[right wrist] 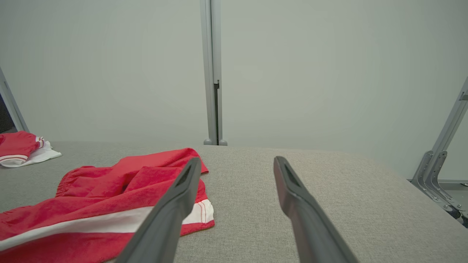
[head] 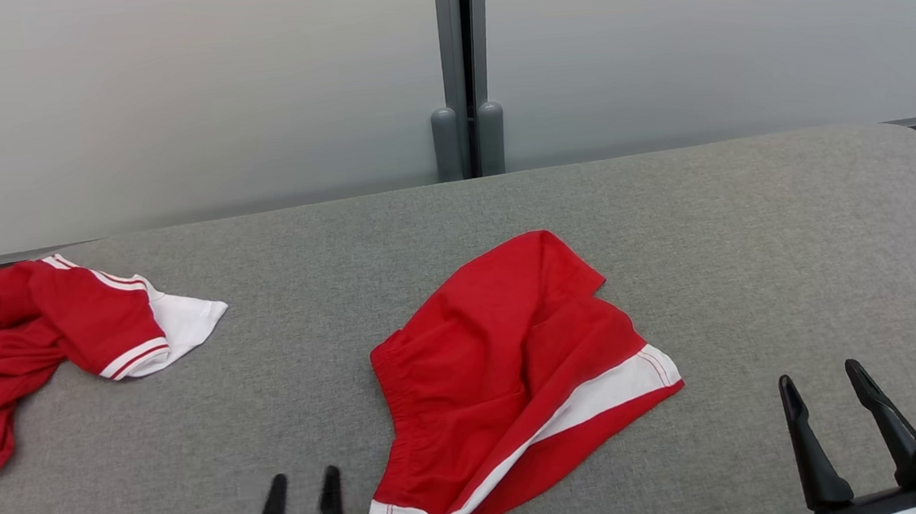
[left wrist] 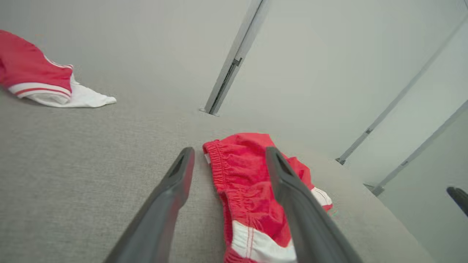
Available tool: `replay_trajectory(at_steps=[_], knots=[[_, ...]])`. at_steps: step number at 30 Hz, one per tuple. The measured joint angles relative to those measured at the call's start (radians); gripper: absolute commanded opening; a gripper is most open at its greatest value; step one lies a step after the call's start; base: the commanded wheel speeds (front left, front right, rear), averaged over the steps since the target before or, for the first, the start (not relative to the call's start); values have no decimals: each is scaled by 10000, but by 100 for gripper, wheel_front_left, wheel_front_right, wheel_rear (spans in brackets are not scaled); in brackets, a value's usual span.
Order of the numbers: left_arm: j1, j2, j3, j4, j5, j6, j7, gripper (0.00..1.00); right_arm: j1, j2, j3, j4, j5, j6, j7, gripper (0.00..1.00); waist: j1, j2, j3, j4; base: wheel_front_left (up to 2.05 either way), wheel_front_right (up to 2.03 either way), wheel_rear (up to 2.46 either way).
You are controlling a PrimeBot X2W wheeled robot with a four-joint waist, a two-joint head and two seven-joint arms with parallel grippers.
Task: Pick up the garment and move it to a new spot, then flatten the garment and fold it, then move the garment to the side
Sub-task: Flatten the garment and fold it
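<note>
Red shorts [head: 508, 367] lie on the table [head: 750, 226], waistband toward my left fingers [head: 330, 504], hems toward my right fingers [head: 806, 446]. Both pairs gape, empty.

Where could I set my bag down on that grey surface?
Widest bare patch: right of the red shorts, beyond the right gripper. A smaller one lies between the shorts and the crumpled shirt. Crowded: the left end, and around the left gripper.
</note>
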Motion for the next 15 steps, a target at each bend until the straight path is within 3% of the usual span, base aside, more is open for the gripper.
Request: replay_trajectory(at_steps=[4, 10, 15], knots=[[-849, 44, -1743, 94, 930, -2, 0, 100, -231, 6, 180, -25, -2, 0, 0, 100, 0, 0, 102, -192, 0, 0, 0], [-3452, 211, -4550, 1452, 1166, -2, 593, 100, -620, 21, 472, -121, 4, 0, 0, 100, 0, 0, 452, -707, 0, 0, 0], [-5656, 115, -5641, 2792, 1076, -4, 1306, 100, -1148, 84, 571, -169, 100, 0, 0, 100, 0, 0, 1027, -1330, 0, 0, 0]])
